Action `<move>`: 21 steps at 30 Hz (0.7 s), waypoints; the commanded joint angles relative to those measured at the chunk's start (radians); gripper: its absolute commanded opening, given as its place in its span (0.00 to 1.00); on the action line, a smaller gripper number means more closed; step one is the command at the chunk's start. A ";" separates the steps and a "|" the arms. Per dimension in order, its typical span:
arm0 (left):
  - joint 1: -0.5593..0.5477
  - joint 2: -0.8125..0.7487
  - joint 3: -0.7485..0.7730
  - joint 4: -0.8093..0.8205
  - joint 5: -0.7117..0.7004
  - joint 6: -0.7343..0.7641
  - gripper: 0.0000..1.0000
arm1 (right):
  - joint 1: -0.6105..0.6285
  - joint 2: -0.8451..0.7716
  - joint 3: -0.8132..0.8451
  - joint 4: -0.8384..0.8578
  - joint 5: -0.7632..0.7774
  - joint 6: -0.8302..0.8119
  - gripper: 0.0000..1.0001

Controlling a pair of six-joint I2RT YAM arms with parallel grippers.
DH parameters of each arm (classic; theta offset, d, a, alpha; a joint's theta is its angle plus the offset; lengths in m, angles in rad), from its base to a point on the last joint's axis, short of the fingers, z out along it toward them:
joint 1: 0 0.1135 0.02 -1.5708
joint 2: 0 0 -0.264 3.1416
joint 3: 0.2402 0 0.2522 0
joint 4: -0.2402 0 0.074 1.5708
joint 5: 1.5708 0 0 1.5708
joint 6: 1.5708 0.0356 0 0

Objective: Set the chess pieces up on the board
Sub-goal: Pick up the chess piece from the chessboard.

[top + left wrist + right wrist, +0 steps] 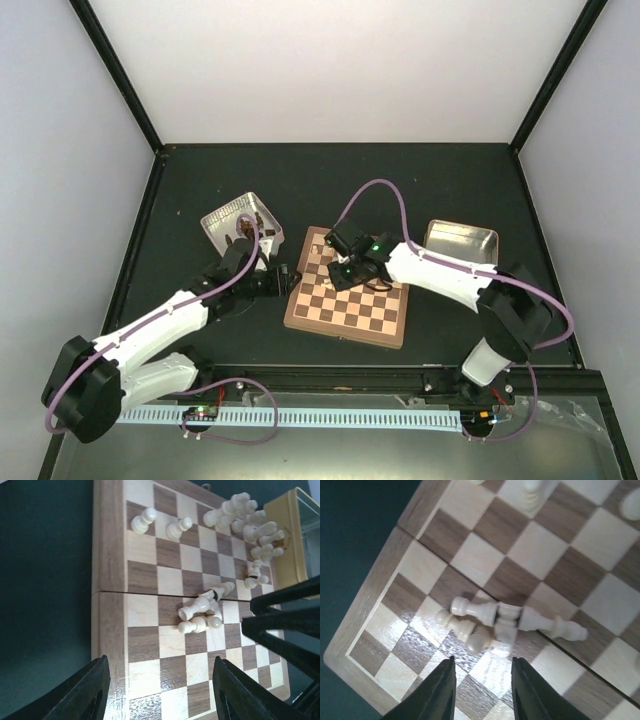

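The board [372,320] lies mid-table, with the pale chess pieces on it. In the left wrist view two pieces [145,520] stand near the board's rim [107,580], a heap [250,525] lies at the far corner, and a few pieces [202,612] lie toppled by the centre fold. My left gripper [283,279] hangs open at the board's left edge, with only bare squares between its fingers [95,690]. My right gripper [482,672] is open over the board, just short of the toppled pieces [505,620], nothing between its jaws.
A metal tin [238,224] holding dark pieces sits left of the board behind the left arm. A second tin [462,240] sits to the right. In the left wrist view the right arm's black gripper [285,625] reaches in beside a pale tin wall [292,540].
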 commanded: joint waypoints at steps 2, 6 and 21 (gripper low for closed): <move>-0.002 -0.002 -0.005 0.035 -0.065 -0.077 0.58 | 0.044 0.055 0.031 0.032 0.033 -0.002 0.27; 0.004 0.005 0.013 0.024 -0.087 -0.067 0.58 | 0.051 0.099 0.066 0.015 0.043 -0.005 0.25; 0.013 0.082 -0.011 0.106 0.033 -0.088 0.60 | 0.055 0.131 0.030 0.039 0.035 0.010 0.11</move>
